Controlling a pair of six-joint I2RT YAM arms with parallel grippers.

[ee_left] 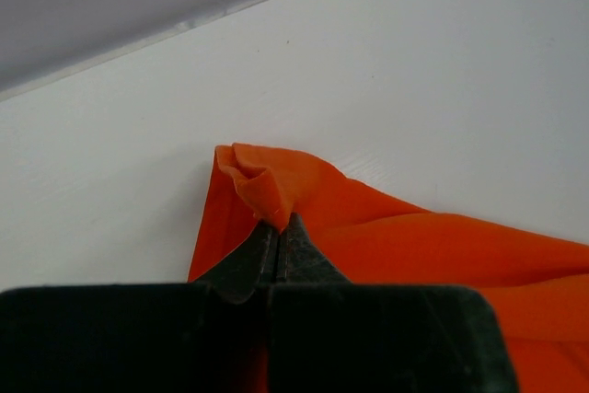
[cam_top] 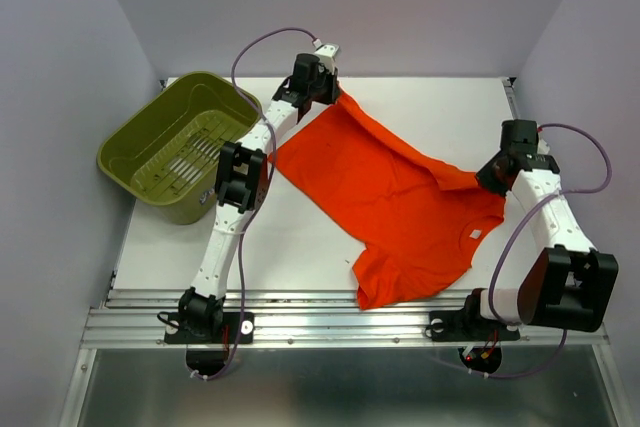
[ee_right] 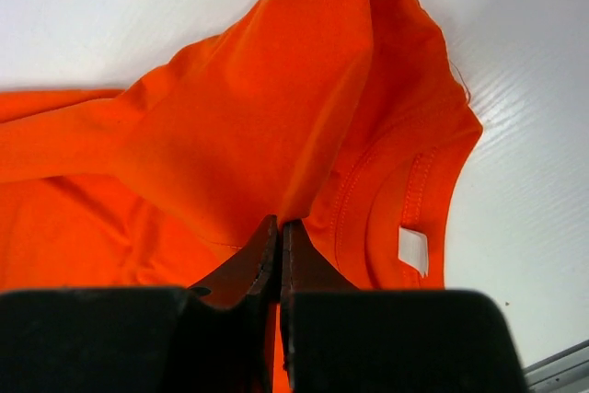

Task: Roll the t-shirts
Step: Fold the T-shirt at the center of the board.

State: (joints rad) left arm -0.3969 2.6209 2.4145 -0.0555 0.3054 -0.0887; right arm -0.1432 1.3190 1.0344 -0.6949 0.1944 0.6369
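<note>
Left gripper clenched tight on a bunched corner of the shirt, at the far side of the table; a bit of cloth curls over just past my fingertips. Right gripper also clamped, pinching a raised fold of the shirt just beside the collar; white tag inside the collar faces up. The shirt lies on the table, running diagonally from my left grip at the far middle toward the near right, wrinkled, one end reaching the near edge by the metal rail. Green basket sits at the table's far left, apart from the shirt, beside my left arm.
</note>
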